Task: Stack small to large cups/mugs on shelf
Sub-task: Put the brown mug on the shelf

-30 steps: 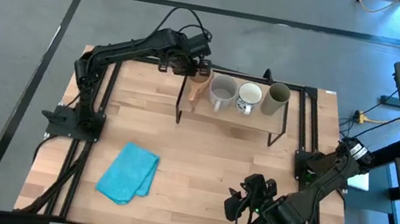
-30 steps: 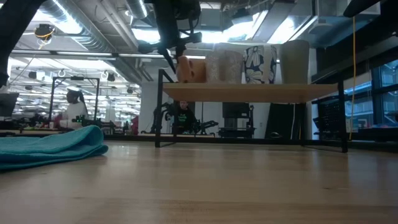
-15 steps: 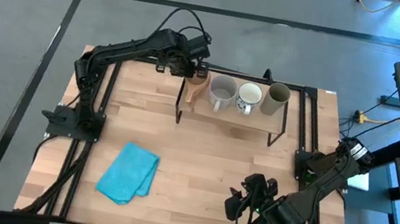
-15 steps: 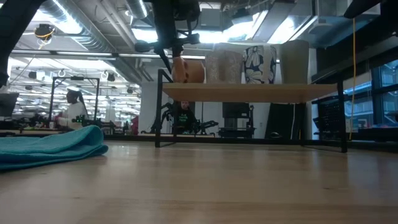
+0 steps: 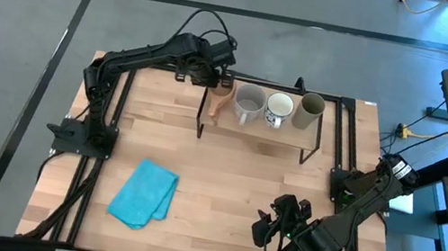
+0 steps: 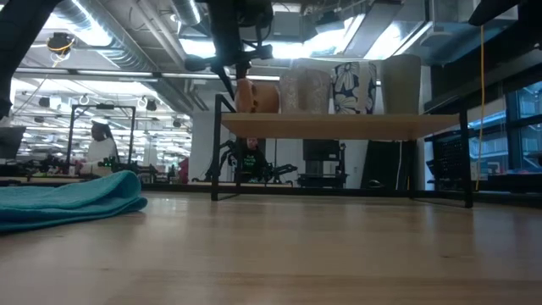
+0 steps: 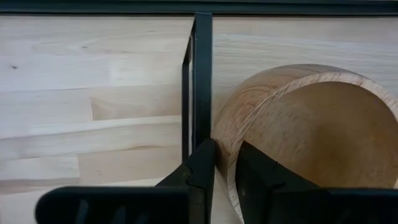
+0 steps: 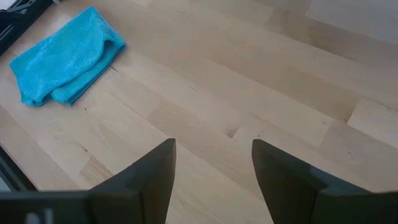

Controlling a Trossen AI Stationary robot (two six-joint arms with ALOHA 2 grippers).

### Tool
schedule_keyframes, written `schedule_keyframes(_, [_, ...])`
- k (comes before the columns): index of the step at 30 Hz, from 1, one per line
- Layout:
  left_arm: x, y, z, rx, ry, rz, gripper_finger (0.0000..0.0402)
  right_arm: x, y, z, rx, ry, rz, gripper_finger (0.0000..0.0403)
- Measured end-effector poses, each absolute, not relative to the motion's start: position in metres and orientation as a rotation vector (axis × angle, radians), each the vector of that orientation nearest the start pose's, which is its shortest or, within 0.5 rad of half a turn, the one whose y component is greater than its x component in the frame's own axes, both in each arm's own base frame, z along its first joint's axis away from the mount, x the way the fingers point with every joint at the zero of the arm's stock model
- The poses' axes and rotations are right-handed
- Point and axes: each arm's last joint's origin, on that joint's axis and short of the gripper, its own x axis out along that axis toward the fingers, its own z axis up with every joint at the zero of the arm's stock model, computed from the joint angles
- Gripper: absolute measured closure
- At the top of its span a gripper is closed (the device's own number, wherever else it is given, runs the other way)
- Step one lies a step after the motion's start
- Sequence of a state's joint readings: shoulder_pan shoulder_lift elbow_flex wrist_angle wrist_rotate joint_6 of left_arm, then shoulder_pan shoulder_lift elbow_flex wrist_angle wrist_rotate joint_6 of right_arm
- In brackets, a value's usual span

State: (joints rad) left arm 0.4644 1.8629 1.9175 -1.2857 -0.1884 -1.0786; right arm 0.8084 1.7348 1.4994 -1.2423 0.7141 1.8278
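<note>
- High view: I am working the left gripper [image 5: 215, 83] at the shelf's [image 5: 290, 138] nine o'clock end, where the wooden cup [image 5: 223, 92] is sitting first in a row with the grey mug [image 5: 248, 102], the white mug [image 5: 279, 109] and the green tumbler [image 5: 310, 110] running toward three o'clock.
- Left wrist view: my two fingers [image 7: 202, 165] are straddling the cup's wall, one outside by the black shelf frame [image 7: 198, 74] and one inside the bowl, set narrow; I cannot tell whether they are gripping or just clearing the wood.
- Low view: the cup [image 6: 257, 95] is resting on the shelf board [image 6: 339, 126], touching or just beside the grey mug [image 6: 303, 88].
- I am judging this as the release of the smallest vessel; the next move is calling for widening the fingers and lifting straight up, without dragging the cup.
- Compared with a second ago, the cup is sitting slightly nearer the nine o'clock edge, and the arm has shifted with it.
- The right gripper [image 8: 211, 165] is waiting half open over the bare table at five o'clock, the blue cloth [image 8: 65, 54] ahead of it.
</note>
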Motion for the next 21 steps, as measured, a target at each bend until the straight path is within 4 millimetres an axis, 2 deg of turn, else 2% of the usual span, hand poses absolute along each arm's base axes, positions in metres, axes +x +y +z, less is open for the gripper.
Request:
schedule_keyframes(8, [0.3313,0.1716,0.3403,-1.084,0.783,1.161,0.0354,0.2372,0.2209,0.2759,0.640,0.694,-0.778,0.0190])
schedule_keyframes(21, [0.3287,0.1695,0.3392,-1.089,0.825,1.163,0.0354,0.2369,0.2206,0.2759,0.636,0.695,-0.780,0.0190])
